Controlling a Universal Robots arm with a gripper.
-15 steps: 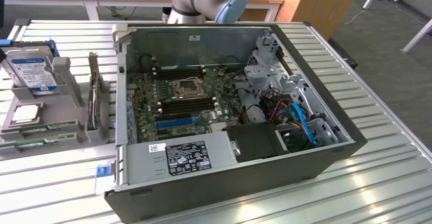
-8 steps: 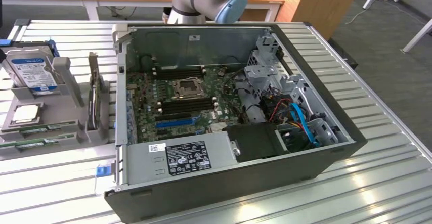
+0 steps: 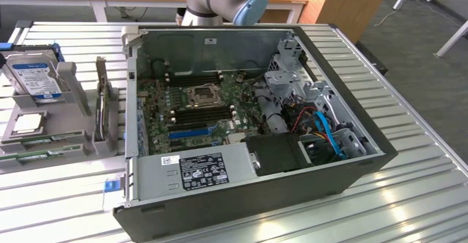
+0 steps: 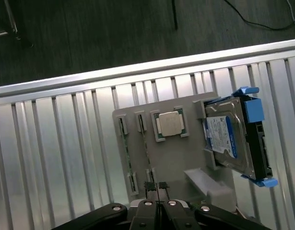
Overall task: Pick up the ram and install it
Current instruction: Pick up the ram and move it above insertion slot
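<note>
Exterior view: an open computer case [image 3: 241, 210] lies on the slatted metal tabletop [image 3: 417, 199]. Inside it are the motherboard [image 3: 194, 108] with its long black slots [image 3: 197, 114], a labelled power supply [image 3: 194, 169] and blue cables [image 3: 327, 133]. At the exterior view's left, just beside the case, a grey holder [image 3: 55, 123] carries a hard drive [image 3: 33, 73], a processor [image 3: 28, 123] and an upright expansion card [image 3: 102, 103]. The ram [image 3: 52, 139], a thin green stick, sits in the holder near the processor, with a second green stick [image 3: 33, 156] along the holder's outer edge. The robot arm [image 3: 219, 1] rises behind the case.

Wrist view: the claw [image 4: 157, 186] is closed with its tips pressed together and grips nothing. It hovers over the holder [image 4: 185, 158], close to one end of the ram [image 4: 147, 152], which is seen edge-on between its end clips. The processor [image 4: 170, 123] lies just beside the ram, and the hard drive [image 4: 229, 136] in its blue brackets stands beyond it. The second green stick [image 4: 128, 155] runs alongside, and the tabletop [image 4: 51, 143] surrounds the holder.
</note>
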